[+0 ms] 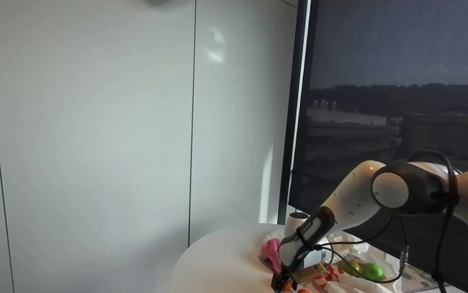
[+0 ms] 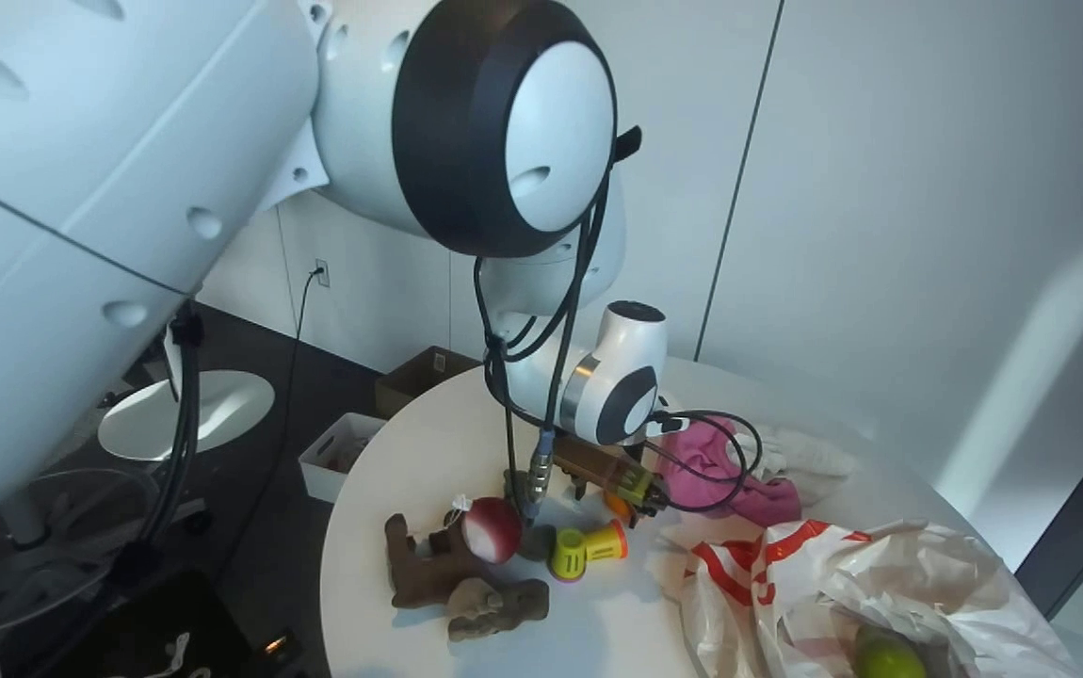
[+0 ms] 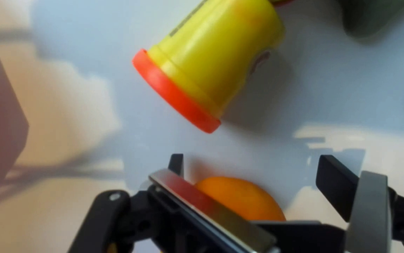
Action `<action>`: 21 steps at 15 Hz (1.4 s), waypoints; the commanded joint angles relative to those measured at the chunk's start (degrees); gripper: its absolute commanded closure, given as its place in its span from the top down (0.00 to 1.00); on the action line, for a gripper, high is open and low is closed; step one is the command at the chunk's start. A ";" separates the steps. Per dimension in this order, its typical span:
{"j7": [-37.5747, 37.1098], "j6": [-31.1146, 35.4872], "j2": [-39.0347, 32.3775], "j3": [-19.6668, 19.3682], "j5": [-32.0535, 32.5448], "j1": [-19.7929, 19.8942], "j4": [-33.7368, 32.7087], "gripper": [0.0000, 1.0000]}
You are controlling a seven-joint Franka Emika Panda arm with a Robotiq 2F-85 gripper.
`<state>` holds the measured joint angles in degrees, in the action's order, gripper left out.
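Hangs low over a white worktop (image 2: pixel 617 631) with the claw (image 3: pixel 253 168) spread wide, straddling a round orange object (image 3: pixel 247 198) on the worktop. Leaves a plain gap between the round orange object and the finger (image 3: pixel 339 186) at the right of the wrist view; hides part of it behind a metal-faced link (image 3: pixel 212 209) at the left, making contact there impossible to tell. In both exterior views, shows only a small part of the round orange object beside the claw. Just above it in the wrist view, has a yellow tub (image 3: pixel 216 52) lying on its side, orange-red lid (image 3: pixel 175 91) at the nearer end. In an exterior view, has a second yellow tub (image 2: pixel 568 554) just beside the first, and, farther off, a red-and-white ball (image 2: pixel 492 529) overlapping a brown figure (image 2: pixel 424 574). Near the claw, shows a pink cloth (image 2: pixel 706 447) next to a pale cloth (image 2: pixel 815 457). At the lower right there, shows a crumpled white bag (image 2: pixel 928 565) with red print, a green round object (image 1: pixel 373 271) among its folds. On the floor (image 2: pixel 240 344), shows a white bin (image 2: pixel 320 480) near a brown box (image 2: pixel 405 381).
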<state>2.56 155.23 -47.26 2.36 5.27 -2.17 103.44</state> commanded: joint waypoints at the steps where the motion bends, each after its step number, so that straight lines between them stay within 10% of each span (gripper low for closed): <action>1: 2.02 4.40 -0.82 -1.97 3.03 -1.90 -0.32 0.66; 4: 2.30 6.42 -0.55 -2.66 4.65 -2.54 0.16 0.43; 5: 2.15 5.83 -0.42 -2.99 4.92 -2.89 0.18 0.83; 7: 1.92 6.07 -0.26 -3.35 5.32 -3.33 0.28 0.80; 10: 1.11 6.15 0.03 -4.98 6.57 -4.65 0.28 1.00; 21: 2.22 8.88 -1.51 -4.02 6.60 -5.13 -2.41 1.00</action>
<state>4.32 161.98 -47.85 -1.14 11.07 -6.53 102.43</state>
